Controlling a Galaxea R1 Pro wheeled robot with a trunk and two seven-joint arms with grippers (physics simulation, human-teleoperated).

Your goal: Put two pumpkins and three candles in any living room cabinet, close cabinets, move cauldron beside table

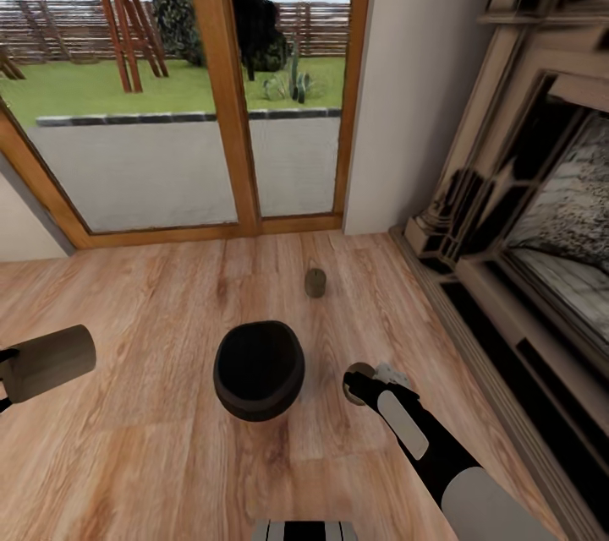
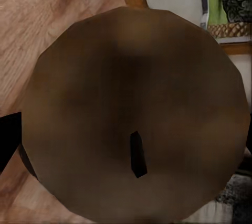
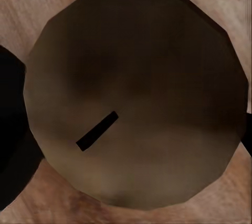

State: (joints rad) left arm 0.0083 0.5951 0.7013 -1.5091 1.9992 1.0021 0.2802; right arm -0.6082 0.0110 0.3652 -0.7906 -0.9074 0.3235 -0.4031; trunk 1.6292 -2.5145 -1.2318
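Left gripper (image 1: pixel 7 372): at the near left edge of the head view, fingers pinching a beige candle (image 1: pixel 49 362) held lying on its side, flat end toward the room. In the left wrist view that candle's round end (image 2: pixel 136 114) with its dark wick slot is seen face-on; wood floor (image 2: pixel 31 19) behind.

Right gripper (image 1: pixel 362 383): low over the floor, just right of the cauldron, fingers pinching a second candle (image 1: pixel 355 379). Its round end (image 3: pixel 136 98) and wick slot show face-on in the right wrist view; the cauldron's black side (image 3: pixel 10 129) lies close beside it.

Cauldron (image 1: pixel 259 369): black, wide-mouthed, upright on the floor (image 1: pixel 152 287), centre foreground.

Third candle (image 1: pixel 315 282): upright on the floor beyond the cauldron, apart from it, near the glass doors (image 1: pixel 169 161).

Fireplace surround (image 1: pixel 507 211): along the right wall.
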